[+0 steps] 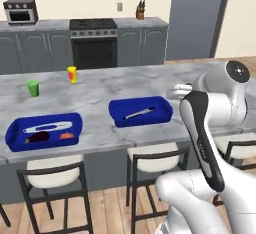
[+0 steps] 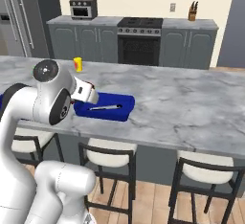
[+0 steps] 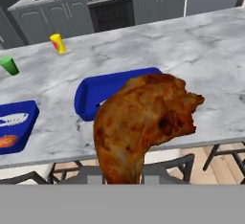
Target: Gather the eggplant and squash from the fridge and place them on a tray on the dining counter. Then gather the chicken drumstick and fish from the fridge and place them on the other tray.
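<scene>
- Drumstick (image 3: 143,122) is carried in the tool (image 3: 123,182); in the hand view it rises from between the tips, thin end down at the tool, meaty end up and to the right, so its long axis runs roughly along the tool's line of sight.
- Tool is clamped together on the drumstick's thin end; the tips themselves show on either side of the meat, but the exact contact cannot be made out.
- Key relation: the near tray (image 1: 140,111) lies ahead of and below the tool, on the bench (image 1: 115,85). In the hand view the same tray (image 3: 95,96) is seen just behind the drumstick, partly hidden by it. Drumstick is held above the bench edge on the stool side, apart from the tray; a forward and downward move is judged to be needed.
- Near tray holds a slim silvery thing, probably the fish (image 1: 138,112); it is too small to be certain. This is judged the right tray for the drumstick.
- Far tray (image 1: 44,131), well to the left on the bench, holds a pale long item, a dark one and an orange one; the dark one is the eggplant, the orange one the squash.
- Green cup (image 1: 33,88) and yellow can (image 1: 72,74) stand further back on the bench, well apart from both trays.
- Risk, as judged: the bulky end may catch the tray's near wall if lowered too early.
</scene>
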### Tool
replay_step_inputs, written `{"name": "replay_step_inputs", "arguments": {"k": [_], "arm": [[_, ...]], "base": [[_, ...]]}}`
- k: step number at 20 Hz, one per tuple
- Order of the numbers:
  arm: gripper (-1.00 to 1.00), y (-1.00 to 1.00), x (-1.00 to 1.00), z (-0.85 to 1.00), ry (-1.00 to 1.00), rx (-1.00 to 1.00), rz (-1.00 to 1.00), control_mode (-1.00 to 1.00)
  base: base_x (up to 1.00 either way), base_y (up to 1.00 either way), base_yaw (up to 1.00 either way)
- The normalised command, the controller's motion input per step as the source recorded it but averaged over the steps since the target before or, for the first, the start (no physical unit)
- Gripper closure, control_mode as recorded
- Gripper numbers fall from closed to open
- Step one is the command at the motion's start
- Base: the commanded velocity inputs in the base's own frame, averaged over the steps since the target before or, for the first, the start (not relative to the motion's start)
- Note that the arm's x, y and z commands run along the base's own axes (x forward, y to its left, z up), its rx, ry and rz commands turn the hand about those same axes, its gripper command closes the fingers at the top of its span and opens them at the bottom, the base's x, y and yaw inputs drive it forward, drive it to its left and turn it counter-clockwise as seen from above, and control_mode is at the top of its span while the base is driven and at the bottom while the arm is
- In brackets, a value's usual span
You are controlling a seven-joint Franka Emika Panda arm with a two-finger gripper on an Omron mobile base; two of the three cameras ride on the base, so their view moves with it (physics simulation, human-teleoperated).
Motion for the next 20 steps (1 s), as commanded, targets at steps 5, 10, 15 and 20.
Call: {"name": "replay_step_inputs", "arguments": {"k": [5, 10, 15, 20], "arm": [[1.0, 0.0, 0.0, 0.0, 0.0, 0.0, 0.0, 1.0], [1.0, 0.0, 0.0, 0.0, 0.0, 0.0, 0.0, 1.0], [1.0, 0.0, 0.0, 0.0, 0.0, 0.0, 0.0, 1.0], [1.0, 0.0, 0.0, 0.0, 0.0, 0.0, 0.0, 1.0]], "base": [[0.54, -0.24, 0.14], [0.56, -0.16, 0.13], [0.43, -0.01, 0.07], [0.57, 0.0, 0.07]]}}
